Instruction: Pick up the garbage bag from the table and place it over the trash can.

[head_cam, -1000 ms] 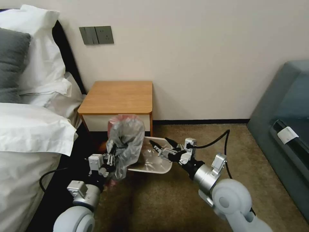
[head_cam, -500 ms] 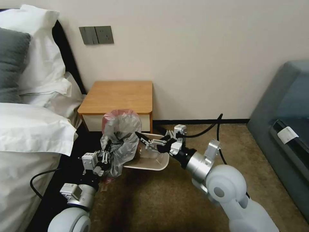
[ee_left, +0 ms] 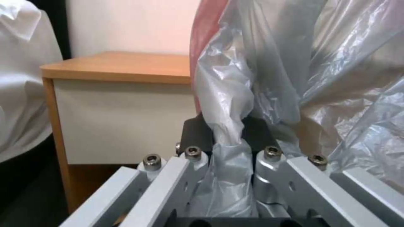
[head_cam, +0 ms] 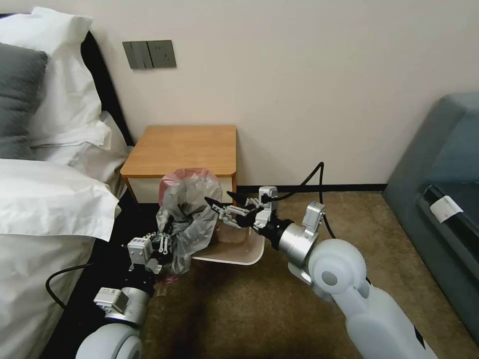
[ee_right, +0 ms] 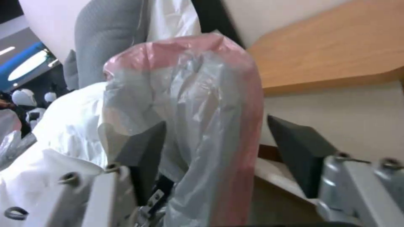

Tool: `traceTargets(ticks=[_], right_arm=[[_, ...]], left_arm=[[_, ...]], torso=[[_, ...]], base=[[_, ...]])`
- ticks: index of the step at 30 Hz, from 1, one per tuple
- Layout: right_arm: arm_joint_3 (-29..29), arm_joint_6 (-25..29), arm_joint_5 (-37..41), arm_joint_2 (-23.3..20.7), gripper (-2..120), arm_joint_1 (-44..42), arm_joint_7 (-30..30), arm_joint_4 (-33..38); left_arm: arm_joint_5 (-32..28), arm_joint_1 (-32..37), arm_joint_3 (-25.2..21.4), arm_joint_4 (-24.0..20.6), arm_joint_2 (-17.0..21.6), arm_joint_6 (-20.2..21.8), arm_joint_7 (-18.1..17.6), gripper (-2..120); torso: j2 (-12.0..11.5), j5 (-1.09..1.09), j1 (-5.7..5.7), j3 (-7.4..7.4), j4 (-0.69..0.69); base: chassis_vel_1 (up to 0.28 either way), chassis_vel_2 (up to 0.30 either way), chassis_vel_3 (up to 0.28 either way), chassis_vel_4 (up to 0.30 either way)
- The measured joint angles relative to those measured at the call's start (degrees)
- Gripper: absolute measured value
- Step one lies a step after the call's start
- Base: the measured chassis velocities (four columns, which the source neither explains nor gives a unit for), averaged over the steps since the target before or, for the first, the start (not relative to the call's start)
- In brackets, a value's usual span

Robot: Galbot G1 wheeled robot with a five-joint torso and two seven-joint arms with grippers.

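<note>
The left hand (ee_left: 227,148) is squeezed tight on a bunch of the garbage bag (head_cam: 189,214), holding it up in front of the worktop (head_cam: 184,149). The right hand (head_cam: 222,199) is partly open and closing at the bag's 3 o'clock side, maybe touching it, above the trash can (head_cam: 239,252).
</note>
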Motion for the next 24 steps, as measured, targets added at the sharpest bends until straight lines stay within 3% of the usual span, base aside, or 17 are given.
traceTargets(ticks=[13,15,24], right_arm=[[-0.99,0.21,0.59,0.63,16,0.82,0.72,-0.48],[-0.66,0.31,0.48,0.73,4,0.67,0.73,-0.35],[1.76,0.27,1.07,-0.15,0,0.9,3.04,0.21]], left_arm=[[-0.13,0.13,0.26,-0.23,-1.05,0.02,-0.04,10],[-0.84,0.15,0.36,-0.37,-1.23,0.21,-0.28,10],[-3.32,0.09,0.54,-0.39,-1.92,1.44,-1.33,10]], torso=[[0.0,0.0,0.0,0.0,0.0],[0.0,0.0,0.0,0.0,0.0],[0.0,0.0,0.0,0.0,0.0]], base=[[0.0,0.0,0.0,0.0],[0.0,0.0,0.0,0.0],[0.0,0.0,0.0,0.0]])
